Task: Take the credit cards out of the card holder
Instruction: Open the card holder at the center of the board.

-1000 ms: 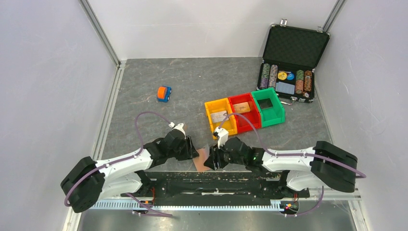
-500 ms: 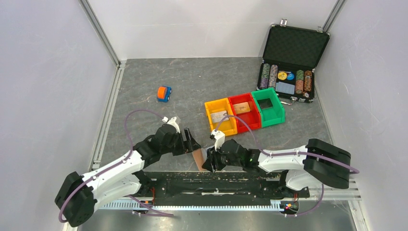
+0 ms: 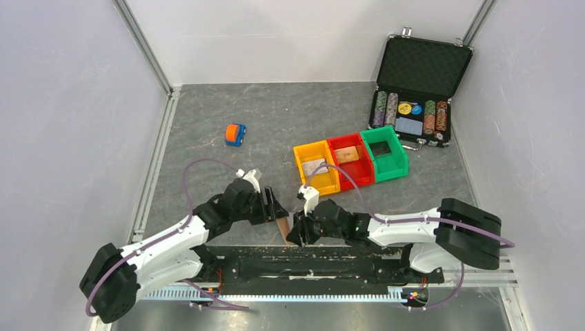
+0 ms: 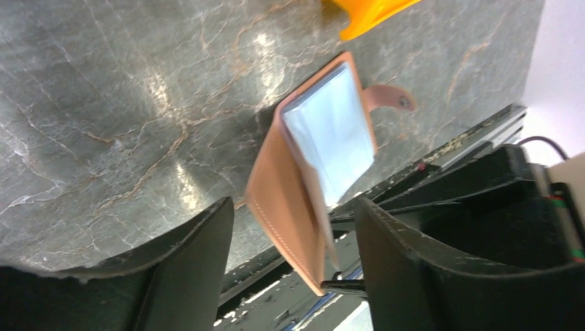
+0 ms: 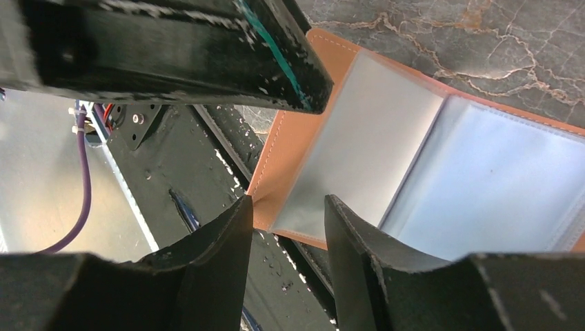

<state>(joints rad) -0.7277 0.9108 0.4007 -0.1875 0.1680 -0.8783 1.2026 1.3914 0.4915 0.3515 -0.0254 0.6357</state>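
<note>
The reddish-brown card holder (image 3: 284, 227) lies at the table's front edge, between my two grippers. It is half open, with one cover flap raised (image 4: 286, 200) and pale blue-grey pockets (image 4: 331, 131) showing. No card shows in the pockets (image 5: 483, 186) that I see. My left gripper (image 3: 275, 207) is open, and the raised flap stands between its fingers (image 4: 186, 269) without touching them. My right gripper (image 3: 297, 232) is open, with its fingertips (image 5: 214, 262) on either side of the holder's near corner (image 5: 290, 145). A pale card (image 3: 314, 167) lies in the yellow bin and a tan card (image 3: 347, 154) in the red bin.
A yellow bin (image 3: 304, 151), a red bin (image 3: 338, 141) and a green bin (image 3: 395, 161) stand in a row to the right of centre. An open black chip case (image 3: 422, 65) is at the back right. An orange-and-blue toy car (image 3: 235, 134) is at the left. A black rail (image 3: 310, 254) runs along the front edge.
The holder's cover went from lying flat to standing up. My left gripper moved up and away from the edge beside it. My right gripper shifted slightly left.
</note>
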